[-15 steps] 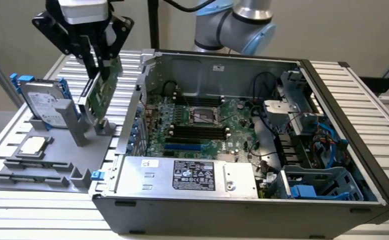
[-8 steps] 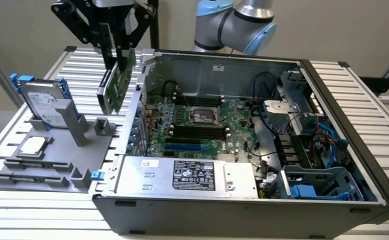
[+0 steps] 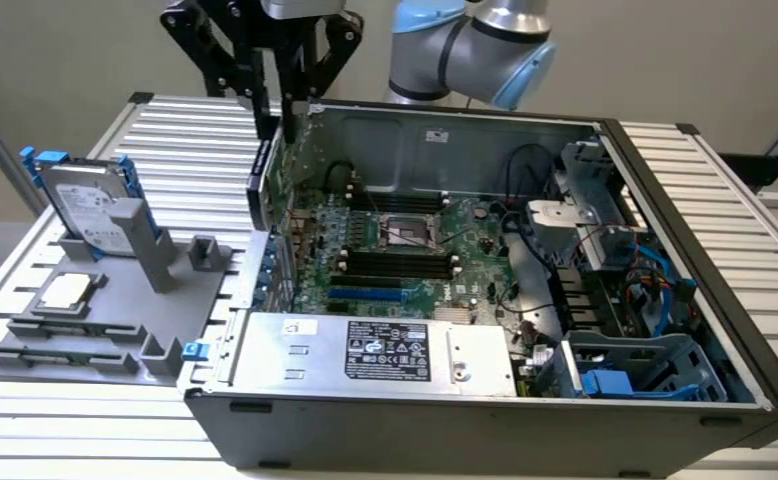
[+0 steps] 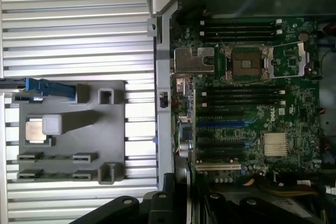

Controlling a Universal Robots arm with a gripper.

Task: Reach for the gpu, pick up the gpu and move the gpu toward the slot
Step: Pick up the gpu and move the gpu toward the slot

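One ribbed metal bench (image 3: 162,130) carries my open computer case (image 3: 496,420) and, on the exterior view's left, a grey fixture (image 3: 109,330) with the hard drive (image 3: 82,205), while my end effector (image 3: 286,125) pinches the gpu (image 3: 266,185) upright over the case's left wall.

Exterior view: off-arm, raised, looks down at an angle, mid distance, across the open computer case (image 3: 496,300) on the slatted counter (image 3: 709,180). Wrist view: looks straight down from above, closer. Both share the motherboard (image 3: 403,250), the case's side wall and the grey holder tray (image 3: 109,320).
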